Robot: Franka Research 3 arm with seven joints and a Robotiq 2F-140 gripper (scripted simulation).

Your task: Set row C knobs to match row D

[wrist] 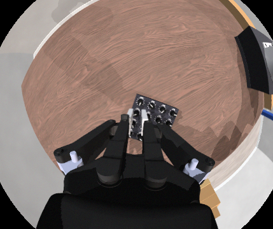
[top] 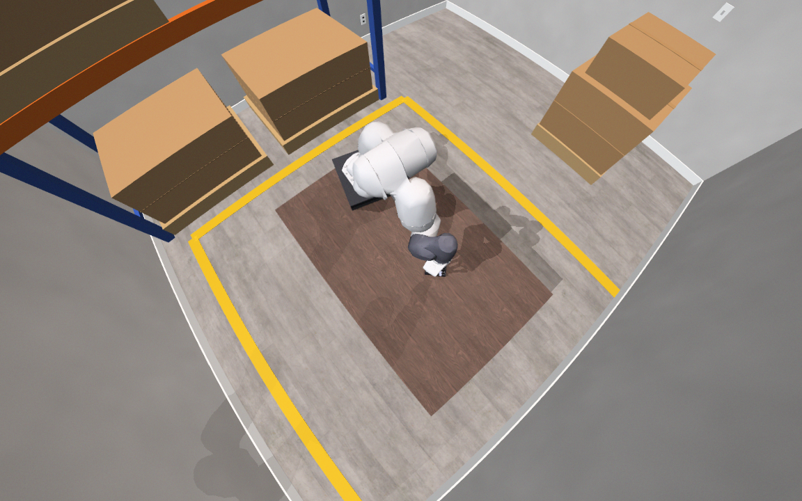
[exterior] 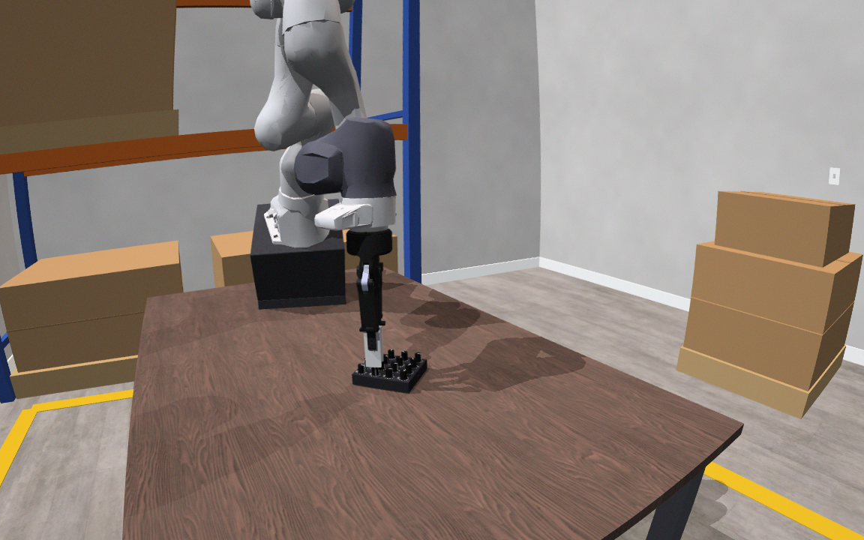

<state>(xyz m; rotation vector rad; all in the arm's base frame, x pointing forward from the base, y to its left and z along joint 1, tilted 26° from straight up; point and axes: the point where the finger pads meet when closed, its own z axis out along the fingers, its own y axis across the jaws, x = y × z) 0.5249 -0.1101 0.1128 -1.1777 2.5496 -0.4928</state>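
Note:
The black knob box (exterior: 400, 379) (wrist: 163, 116) stands on its feet near the middle of the brown table (exterior: 421, 469) (top: 422, 348) (wrist: 132, 47). In the top view the arm's wrist hides nearly all of it. My gripper (exterior: 372, 366) (wrist: 137, 115) points straight down and reaches onto the box at its left near corner, as the exterior view shows it. Its two fingers stand a narrow gap apart, one on each side of a small black knob there. I cannot read the printed names or the white lines, so I cannot tell which knob this is.
The arm's black base block (exterior: 297, 268) (top: 347, 193) (wrist: 255, 63) stands on the far end of the table. Stacked cardboard boxes (exterior: 771, 295) (top: 615, 106) stand on the floor at the right. A blue shelf rack (exterior: 412, 134) with more boxes stands behind.

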